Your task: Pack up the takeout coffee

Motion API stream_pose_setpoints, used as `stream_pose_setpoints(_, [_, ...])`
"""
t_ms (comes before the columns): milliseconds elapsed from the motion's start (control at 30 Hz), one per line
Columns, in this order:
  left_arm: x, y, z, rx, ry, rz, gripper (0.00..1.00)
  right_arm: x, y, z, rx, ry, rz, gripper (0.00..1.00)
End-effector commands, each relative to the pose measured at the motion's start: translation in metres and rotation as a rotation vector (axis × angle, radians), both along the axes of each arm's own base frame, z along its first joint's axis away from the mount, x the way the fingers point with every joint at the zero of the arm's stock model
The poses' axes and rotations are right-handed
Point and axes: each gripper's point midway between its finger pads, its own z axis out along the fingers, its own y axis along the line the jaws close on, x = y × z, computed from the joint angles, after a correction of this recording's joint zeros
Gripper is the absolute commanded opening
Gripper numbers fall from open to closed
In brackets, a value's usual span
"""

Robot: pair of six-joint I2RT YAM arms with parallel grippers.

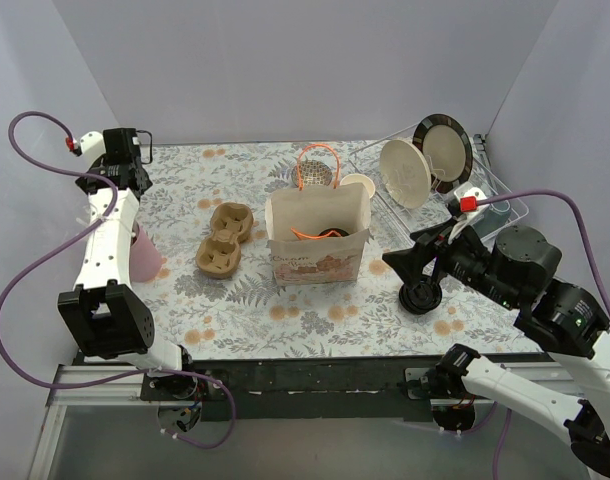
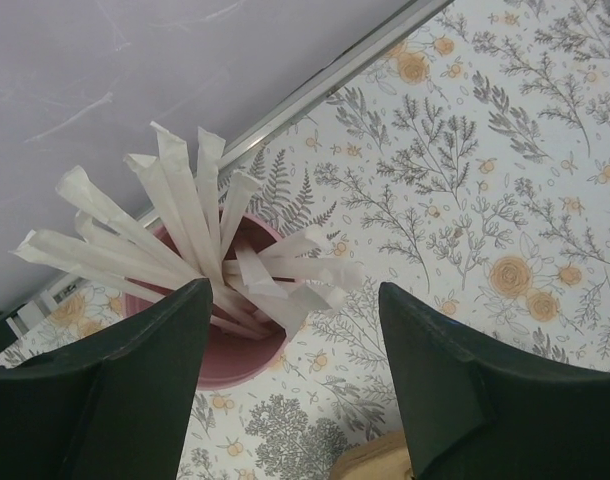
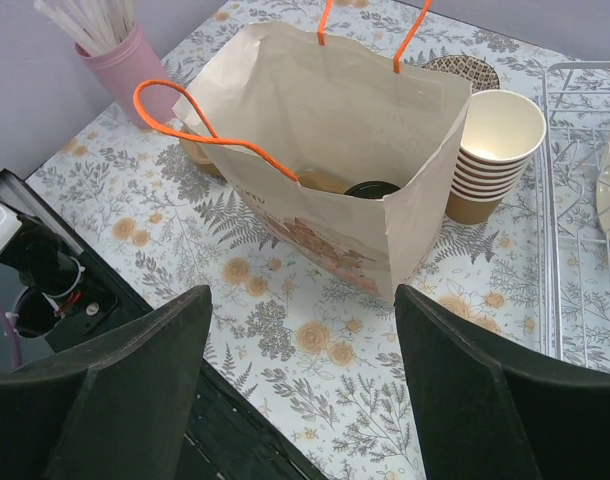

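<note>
Far left, we see the left fingers (image 2: 115, 390) spread wide, holding nothing, above a pink plastic cup (image 2: 247, 352) stuffed with white paper-wrapped straws (image 2: 185, 215). The cup stands near the left edge of the floral-patterned counter (image 1: 285, 322). Right of it lies a brown moulded-pulp cup carrier (image 1: 225, 238).

At the centre a tall brown paper bag (image 3: 315, 110) with orange cord handles (image 3: 190, 125) stands upright, mouth open. The takeout coffee (image 3: 372, 189) sits down inside the bag. We make out only its round black plastic lid; the cup body is hidden by the bag's front wall.

Just beside the bag's far right corner is a stack of lidless brown paper cups (image 3: 493, 150) with cream insides. Further right, a wire dish rack (image 3: 560, 200) holds a cream plate (image 1: 405, 172) and a dark-rimmed plate (image 1: 447, 150), both on edge.

The right fingers (image 3: 505, 400) are also spread wide and hold nothing, hovering at the bag's near right side, clear of it. In the right wrist view the coffee's lid lies beyond the gap between them, a little toward the right-hand finger, apart from both. The left fingers are well apart from the coffee, with the carrier between.
</note>
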Motion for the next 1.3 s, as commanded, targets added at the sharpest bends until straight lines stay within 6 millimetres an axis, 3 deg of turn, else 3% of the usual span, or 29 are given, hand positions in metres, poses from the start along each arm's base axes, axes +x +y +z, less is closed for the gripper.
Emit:
stream_pose_setpoints(0, [-0.015,0.003,-0.002,-0.006,-0.012,0.052,0.65,0.004,-0.001,0.015,0.048,-0.050,-0.023,0.82])
stream_pose_setpoints(267, [-0.010,0.012,0.009,0.031,-0.054,0.072,0.54,0.003,-0.001,0.014,0.051,-0.045,-0.019,0.82])
stream_pose_setpoints(700, [-0.013,0.024,0.030,0.076,-0.085,0.068,0.51,0.001,0.001,0.014,0.059,-0.032,-0.008,0.82])
stream_pose_setpoints(1267, [-0.029,0.016,0.005,0.024,-0.015,0.059,0.47,0.000,0.003,0.010,0.052,-0.028,0.006,0.82])
